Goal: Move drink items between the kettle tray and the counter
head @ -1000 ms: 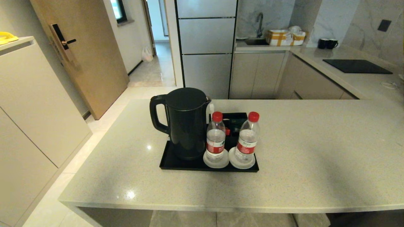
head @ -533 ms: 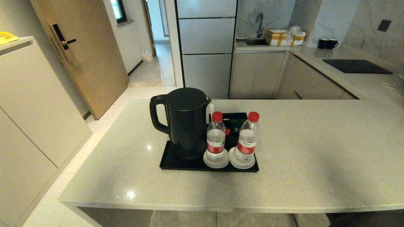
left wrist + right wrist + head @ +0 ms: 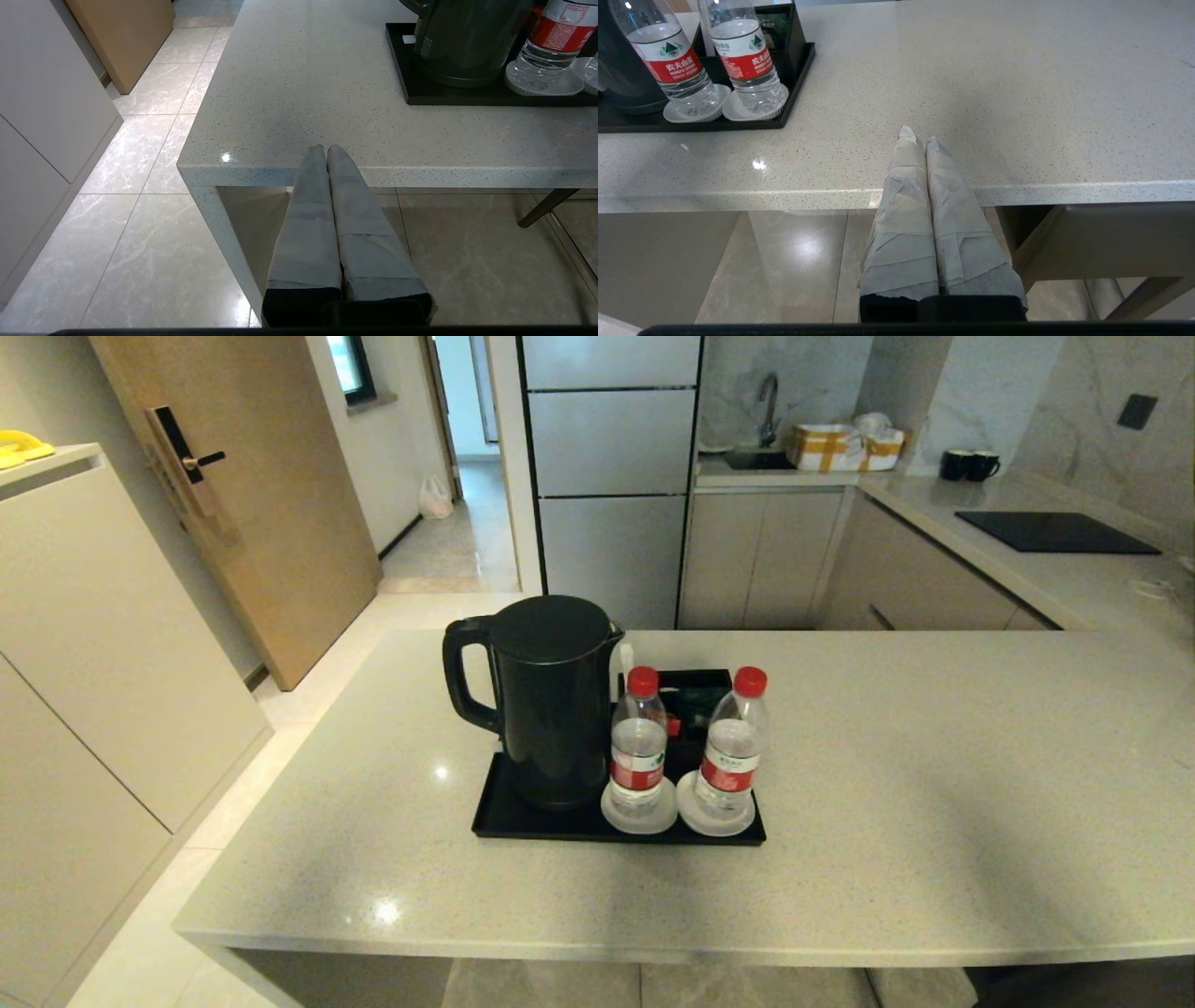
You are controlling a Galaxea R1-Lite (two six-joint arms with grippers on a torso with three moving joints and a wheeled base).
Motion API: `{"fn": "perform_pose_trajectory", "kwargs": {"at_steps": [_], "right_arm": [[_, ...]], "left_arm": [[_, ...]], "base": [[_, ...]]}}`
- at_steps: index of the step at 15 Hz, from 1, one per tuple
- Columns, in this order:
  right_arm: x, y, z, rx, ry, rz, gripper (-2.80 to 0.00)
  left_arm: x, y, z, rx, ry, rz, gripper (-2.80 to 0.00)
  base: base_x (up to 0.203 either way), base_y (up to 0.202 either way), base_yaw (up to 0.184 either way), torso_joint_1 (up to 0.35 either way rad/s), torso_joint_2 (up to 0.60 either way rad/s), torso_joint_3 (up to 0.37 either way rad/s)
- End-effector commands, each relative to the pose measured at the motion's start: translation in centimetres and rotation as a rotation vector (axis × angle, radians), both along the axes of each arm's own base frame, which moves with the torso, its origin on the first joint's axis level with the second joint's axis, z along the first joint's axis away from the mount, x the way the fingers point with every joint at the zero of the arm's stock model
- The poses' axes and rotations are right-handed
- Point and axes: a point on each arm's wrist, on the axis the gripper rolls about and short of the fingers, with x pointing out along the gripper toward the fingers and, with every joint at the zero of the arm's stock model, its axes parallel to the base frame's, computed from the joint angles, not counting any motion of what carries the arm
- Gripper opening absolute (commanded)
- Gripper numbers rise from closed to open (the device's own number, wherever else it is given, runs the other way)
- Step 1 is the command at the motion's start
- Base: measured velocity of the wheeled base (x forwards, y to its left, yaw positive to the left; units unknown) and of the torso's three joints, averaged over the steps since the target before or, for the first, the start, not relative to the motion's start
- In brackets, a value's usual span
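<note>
The black kettle (image 3: pixel 551 700) stands on the left of the black tray (image 3: pixel 523 821), loop handle turned left. Two red-capped water bottles (image 3: pixel 639 747) (image 3: pixel 731 747) stand upright on white coasters (image 3: pixel 639 814) at the tray's front right, with the sachet box (image 3: pixel 695 695) behind them. The tray rests on the beige counter (image 3: pixel 934 775). Neither arm shows in the head view. My left gripper (image 3: pixel 325 148) is shut and empty at the counter's front edge, short of the tray (image 3: pixel 420 95). My right gripper (image 3: pixel 919 136) is shut and empty at the front edge, right of the bottles (image 3: pixel 747 60).
A black cooktop (image 3: pixel 1055 532) and two black mugs (image 3: pixel 969 465) sit on the far side counter at the right. A sink with a striped box (image 3: pixel 845 446) is behind. Tiled floor lies left of the counter, with a wooden door (image 3: pixel 233 495) beyond.
</note>
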Motion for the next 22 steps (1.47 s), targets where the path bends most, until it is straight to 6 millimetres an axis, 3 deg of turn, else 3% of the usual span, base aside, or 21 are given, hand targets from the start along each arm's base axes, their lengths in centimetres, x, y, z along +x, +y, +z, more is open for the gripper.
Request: {"fn": "perform_pose_trajectory", "kwargs": {"at_steps": [1,22], "right_arm": [[-0.01,0.0,0.02,0.0,-0.001,0.002,-2.8],[0.0,0.0,-0.01,0.0,0.0,0.0,-2.8]], "left_arm": [[0.01,0.0,0.01,0.0,0.001,0.0,-2.8],[0.01,0.0,0.01,0.0,0.001,0.0,-2.8]], "base": [[0.0,0.0,0.0,0.0,0.0,0.0],[0.0,0.0,0.0,0.0,0.0,0.0]]}}
